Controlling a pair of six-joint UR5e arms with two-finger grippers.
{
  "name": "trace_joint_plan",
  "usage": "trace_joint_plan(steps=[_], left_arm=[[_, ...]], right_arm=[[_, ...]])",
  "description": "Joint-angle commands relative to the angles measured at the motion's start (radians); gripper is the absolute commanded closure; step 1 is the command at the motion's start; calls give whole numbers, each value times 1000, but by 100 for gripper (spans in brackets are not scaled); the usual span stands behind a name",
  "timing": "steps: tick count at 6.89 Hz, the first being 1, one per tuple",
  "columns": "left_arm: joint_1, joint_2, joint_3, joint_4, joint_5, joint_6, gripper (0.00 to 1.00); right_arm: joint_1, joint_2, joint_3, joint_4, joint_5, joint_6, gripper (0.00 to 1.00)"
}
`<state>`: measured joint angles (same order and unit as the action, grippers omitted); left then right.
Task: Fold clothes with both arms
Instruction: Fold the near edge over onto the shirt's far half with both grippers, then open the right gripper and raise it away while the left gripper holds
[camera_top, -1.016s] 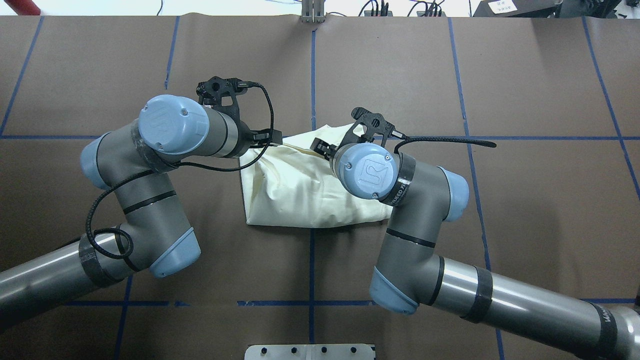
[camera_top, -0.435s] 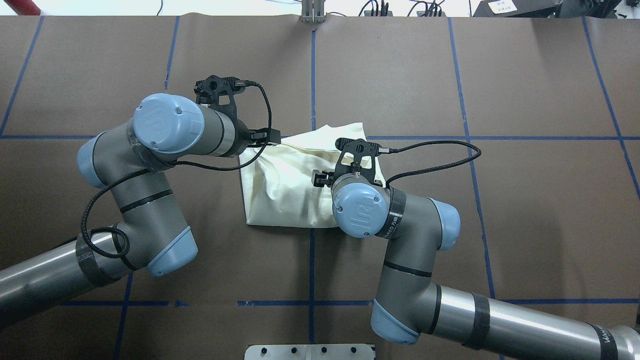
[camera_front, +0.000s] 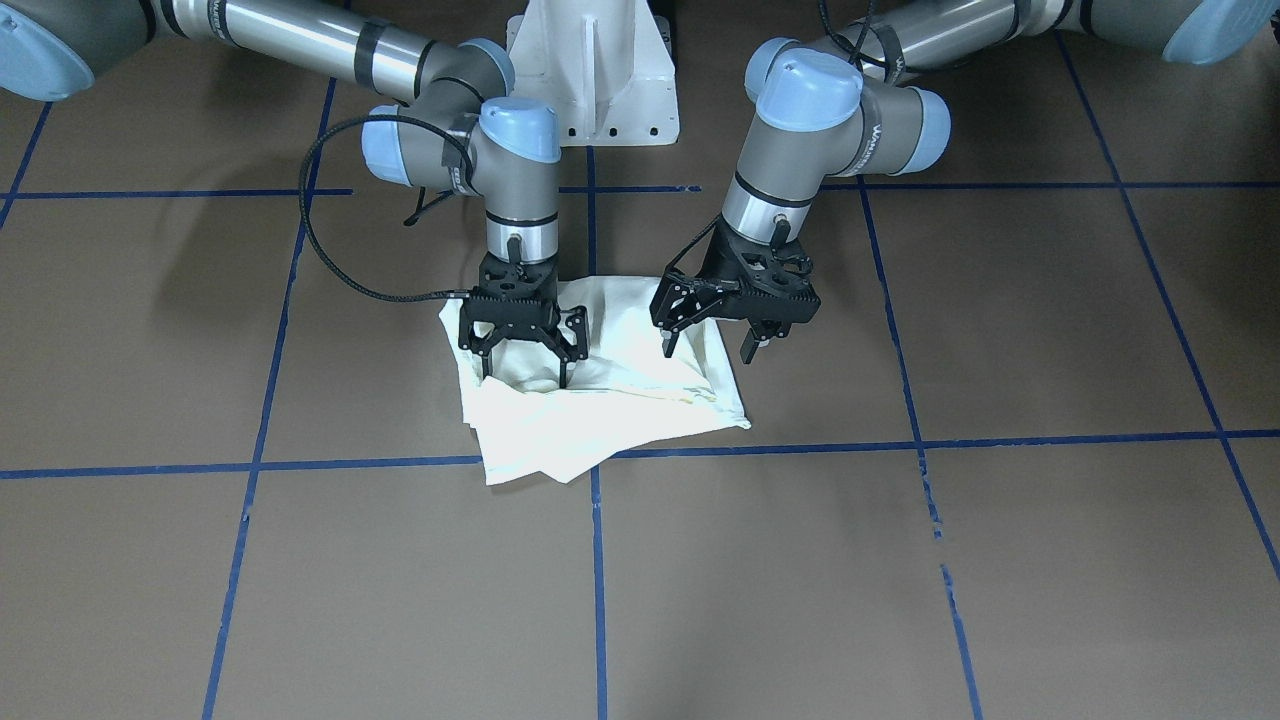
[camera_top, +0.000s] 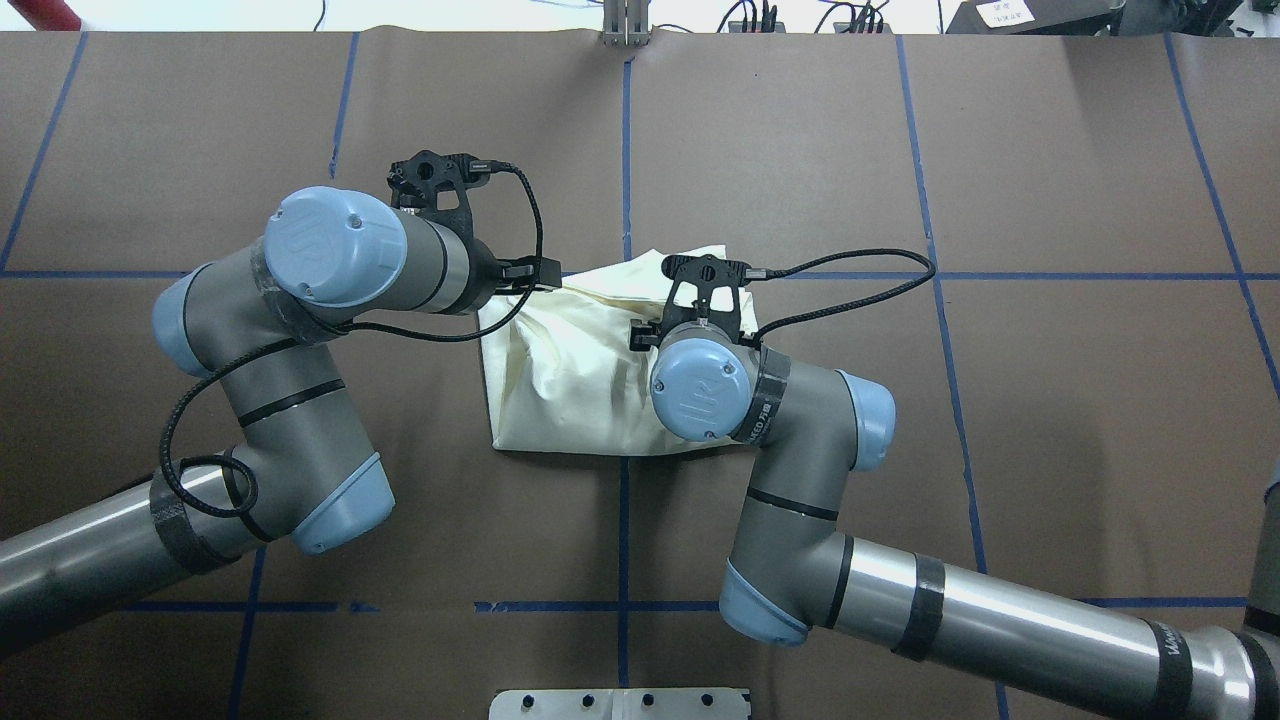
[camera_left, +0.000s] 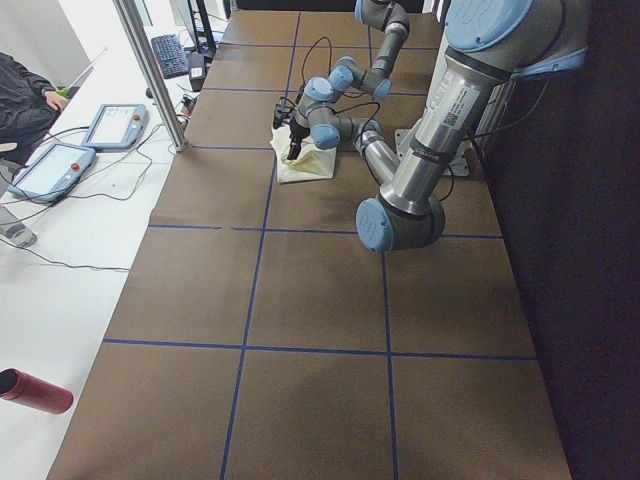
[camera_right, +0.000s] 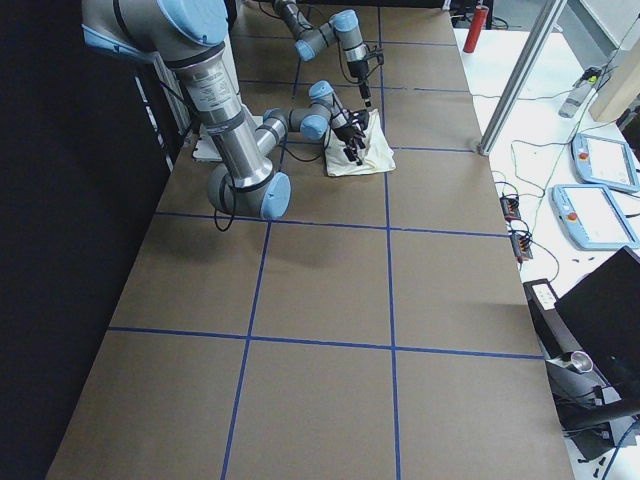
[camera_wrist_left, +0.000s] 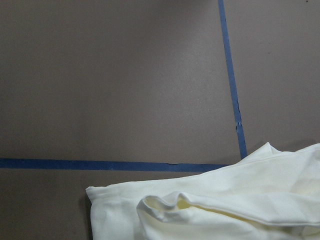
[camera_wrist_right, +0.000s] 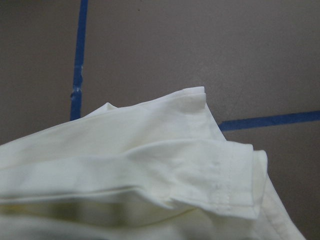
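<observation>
**T-shirt** (camera_front: 620, 405): cream, plain side up, no print showing. It lies bunched in a rough layered rectangle on the counter (camera_front: 900, 560), beneath and between the two end effectors. Judged partly folded, since the edges are uneven and a stitched hem corner sits turned up close under the right wrist camera.

**Right end effector** (camera_front: 525, 368): points down at a slant with its fingers spread, holding nothing. The tips sit directly over one side of the shirt, at or just into the cloth, though contact is hard to confirm from this angle. The placement suits pinching up a layer.

**Left end effector** (camera_front: 708, 346): fingers apart, empty. It straddles the shirt's opposite edge, with one finger above cloth and the other just outside it over bare counter. It is probably posed this way so that closing gathers that edge for the next fold.
</observation>
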<state>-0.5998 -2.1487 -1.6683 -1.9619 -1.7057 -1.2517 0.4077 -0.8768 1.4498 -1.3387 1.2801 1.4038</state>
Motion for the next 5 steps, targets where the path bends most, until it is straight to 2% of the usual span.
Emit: trace_joint_plan(steps=[1, 3, 4, 5], left_arm=[[0, 1, -4, 0, 0, 0, 0], [0, 1, -11, 0, -2, -2, 0], [0, 6, -13, 0, -2, -2, 0], [2, 9, -14, -2, -2, -3, 0]], right_arm=[[70, 28, -58, 1, 2, -61, 0], [162, 109, -209, 4, 18, -94, 0], [205, 143, -244, 6, 59, -92, 0], [253, 174, -241, 12, 174, -82, 0]])
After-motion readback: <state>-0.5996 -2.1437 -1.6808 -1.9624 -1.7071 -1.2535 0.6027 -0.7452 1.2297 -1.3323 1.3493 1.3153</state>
